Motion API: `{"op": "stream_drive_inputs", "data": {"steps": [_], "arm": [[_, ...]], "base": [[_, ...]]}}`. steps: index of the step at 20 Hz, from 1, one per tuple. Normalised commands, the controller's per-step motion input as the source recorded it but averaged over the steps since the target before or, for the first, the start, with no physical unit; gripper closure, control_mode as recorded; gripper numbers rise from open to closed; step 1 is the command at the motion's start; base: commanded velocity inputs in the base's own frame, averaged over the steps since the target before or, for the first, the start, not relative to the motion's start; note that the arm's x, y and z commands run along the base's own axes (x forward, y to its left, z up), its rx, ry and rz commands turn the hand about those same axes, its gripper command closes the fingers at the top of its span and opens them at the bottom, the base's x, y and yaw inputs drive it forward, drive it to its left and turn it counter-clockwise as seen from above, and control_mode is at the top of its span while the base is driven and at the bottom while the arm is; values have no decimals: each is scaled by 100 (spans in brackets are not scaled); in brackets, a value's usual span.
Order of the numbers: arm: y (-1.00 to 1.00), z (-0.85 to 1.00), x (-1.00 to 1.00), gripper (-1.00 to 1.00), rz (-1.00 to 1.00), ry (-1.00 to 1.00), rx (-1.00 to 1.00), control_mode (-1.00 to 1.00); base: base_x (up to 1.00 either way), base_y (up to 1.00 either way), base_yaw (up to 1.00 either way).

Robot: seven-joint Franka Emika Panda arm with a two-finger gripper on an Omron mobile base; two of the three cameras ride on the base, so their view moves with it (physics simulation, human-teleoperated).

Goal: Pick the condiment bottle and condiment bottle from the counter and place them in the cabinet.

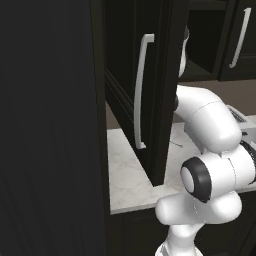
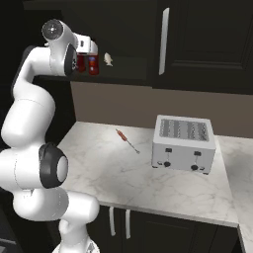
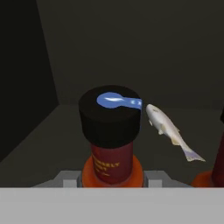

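Red condiment bottle (image 3: 110,144) sits gripped in the gripper (image 2: 85,63), inside the open cabinet (image 1: 150,100) beside a fish (image 3: 168,129). Base contact with the shelf appears unconfirmed; the robot should lower gently before releasing.

I see flat, even rendered light on the marble counter (image 2: 148,178). The near-black cabinet (image 1: 50,125) swallows detail; its interior is dim in my hand view. All frames are sharp.

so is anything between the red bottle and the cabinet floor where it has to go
Nothing visible. The gripper holds the red bottle already inside the open cabinet. A small white fish lies just beside it, and another red object farther that way.
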Motion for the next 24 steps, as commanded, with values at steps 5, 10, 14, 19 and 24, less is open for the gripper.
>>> {"op": "stream_drive_inputs", "data": {"steps": [5,10,14,19,24], "arm": [[0,0,-3,100,0,0,0,-100],[3,0,0,-100,0,0,0,-100],[4,0,-1,-100,0,0,0,-100],[0,9,0,-100,0,-2,0,-100],[1,20,0,-100,0,-6,0,-100]], "base": [[0,0,0],[0,0,0],[0,0,0],[0,0,0],[0,0,0]]}}
